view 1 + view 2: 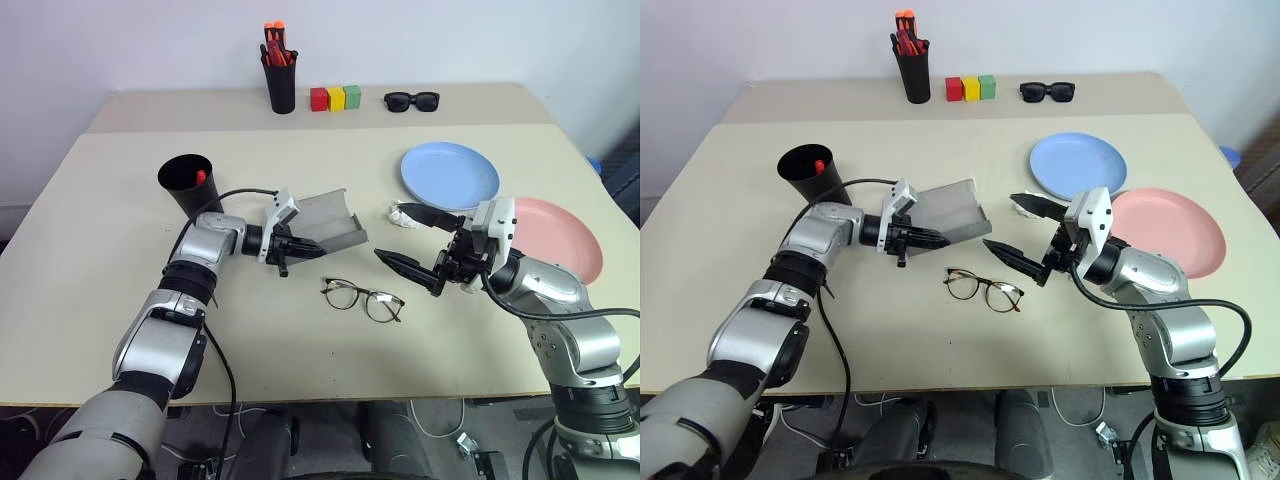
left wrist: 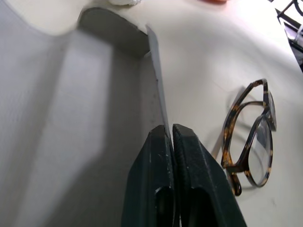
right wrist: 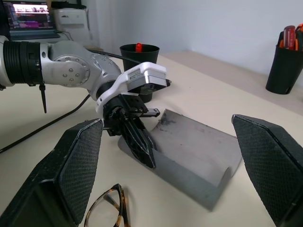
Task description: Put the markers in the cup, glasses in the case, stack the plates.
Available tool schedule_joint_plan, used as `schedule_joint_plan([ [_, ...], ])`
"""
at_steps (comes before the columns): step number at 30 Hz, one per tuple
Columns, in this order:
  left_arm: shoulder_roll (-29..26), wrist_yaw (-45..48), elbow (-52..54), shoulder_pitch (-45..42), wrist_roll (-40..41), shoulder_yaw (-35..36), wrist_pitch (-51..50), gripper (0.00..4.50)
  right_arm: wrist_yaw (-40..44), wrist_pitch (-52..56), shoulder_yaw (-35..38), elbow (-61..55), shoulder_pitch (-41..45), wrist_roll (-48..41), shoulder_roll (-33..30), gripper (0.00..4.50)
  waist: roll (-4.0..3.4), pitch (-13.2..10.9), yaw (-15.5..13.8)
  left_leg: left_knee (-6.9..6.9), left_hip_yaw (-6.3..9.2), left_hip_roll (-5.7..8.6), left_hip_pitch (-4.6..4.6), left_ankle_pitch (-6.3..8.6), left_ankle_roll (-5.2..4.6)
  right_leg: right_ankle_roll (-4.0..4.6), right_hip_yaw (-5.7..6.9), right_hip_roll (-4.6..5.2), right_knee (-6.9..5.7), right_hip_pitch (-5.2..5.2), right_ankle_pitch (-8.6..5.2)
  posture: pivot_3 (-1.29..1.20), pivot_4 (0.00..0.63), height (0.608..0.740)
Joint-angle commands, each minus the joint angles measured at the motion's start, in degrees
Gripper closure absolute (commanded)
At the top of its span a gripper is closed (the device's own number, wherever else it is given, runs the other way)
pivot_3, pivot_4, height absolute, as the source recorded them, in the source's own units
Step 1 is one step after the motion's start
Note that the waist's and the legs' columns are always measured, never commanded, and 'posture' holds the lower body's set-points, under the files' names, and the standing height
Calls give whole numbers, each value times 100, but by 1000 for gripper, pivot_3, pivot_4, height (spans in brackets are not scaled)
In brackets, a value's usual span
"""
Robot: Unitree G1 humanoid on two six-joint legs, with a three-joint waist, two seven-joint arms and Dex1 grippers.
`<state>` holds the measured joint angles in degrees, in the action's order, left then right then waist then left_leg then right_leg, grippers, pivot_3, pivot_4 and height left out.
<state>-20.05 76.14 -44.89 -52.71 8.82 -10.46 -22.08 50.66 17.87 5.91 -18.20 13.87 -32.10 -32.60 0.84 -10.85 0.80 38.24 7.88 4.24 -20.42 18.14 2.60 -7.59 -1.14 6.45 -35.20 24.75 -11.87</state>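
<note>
Left gripper (image 3: 144,152) pinching case (image 3: 199,156) wall

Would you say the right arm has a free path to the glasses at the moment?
Probably yes: the right gripper hangs open just beside the glasses, which lie alone on bare table in front of the case.
</note>
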Motion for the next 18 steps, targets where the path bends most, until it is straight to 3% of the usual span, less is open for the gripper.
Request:
schedule_joint_plan([
  [1, -188, 537, 83, -219, 44, -21, 47, 4483, -10, -151, 67, -124, 28, -8, 19, 34, 0, 0, 4, 0, 0, 0, 0, 0, 0, 0, 0, 0, 0, 0, 0, 0, 150, 740],
  [7, -720, 1627, -183, -613, 170, -472, 624, 4483, 41, -143, 60, -117, 39, -25, -3, 34, 0, 0, -1, 1, -1, 0, -1, 0, 0, 0, 1, 0, -1, 0, 0, 0, 150, 740],
  [12, -1178, 1636, -309, -801, 623, -1676, 1190, 4483, 42, -124, 67, -137, 36, -29, -4, 34, 0, 0, 0, 0, 0, 0, -1, 1, -1, 0, 0, 0, 0, 0, 0, 0, 150, 740],
  [18, -1029, 1636, -830, -876, 512, -1958, 1655, 4483, 34, -108, 116, -216, -57, -59, -29, 34, 1, -1, -7, 0, 0, 0, -2, 1, -2, 0, 0, 0, -1, 0, 0, 0, 150, 740],
])
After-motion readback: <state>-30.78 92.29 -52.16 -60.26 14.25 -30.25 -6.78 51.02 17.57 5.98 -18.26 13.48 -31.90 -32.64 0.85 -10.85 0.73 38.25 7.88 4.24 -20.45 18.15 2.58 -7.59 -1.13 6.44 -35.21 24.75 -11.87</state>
